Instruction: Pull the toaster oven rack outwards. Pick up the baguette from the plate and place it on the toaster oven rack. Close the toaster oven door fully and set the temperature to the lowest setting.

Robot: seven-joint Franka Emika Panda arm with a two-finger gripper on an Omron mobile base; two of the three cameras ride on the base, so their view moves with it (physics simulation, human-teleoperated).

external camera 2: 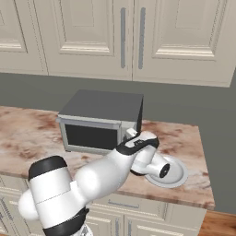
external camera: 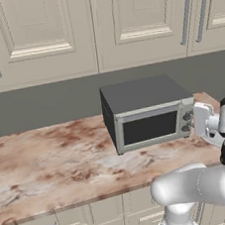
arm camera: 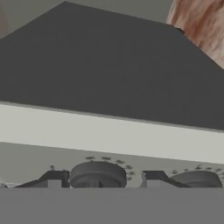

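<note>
The toaster oven (external camera: 144,110) (external camera 2: 101,115) stands on the counter with its door (external camera: 150,127) (external camera 2: 90,136) shut, so the toaster oven rack is hidden inside. My gripper (external camera: 191,121) (arm camera: 104,178) is at the knobs on the oven's right front. In the hand view its two dark fingertips (arm camera: 54,178) sit close on either side of a round grey knob (arm camera: 98,173), and a second knob (arm camera: 197,178) shows beside it. The white plate (external camera 2: 180,179) lies on the counter to the right of the oven, partly behind my arm. The baguette is hidden.
Marble counter (external camera: 55,156) stretches to the left of the oven. Its front edge runs just before my arm. Cream wall cabinets (external camera: 50,32) hang above a grey backsplash. The counter ends a short way right of the plate (external camera 2: 207,184).
</note>
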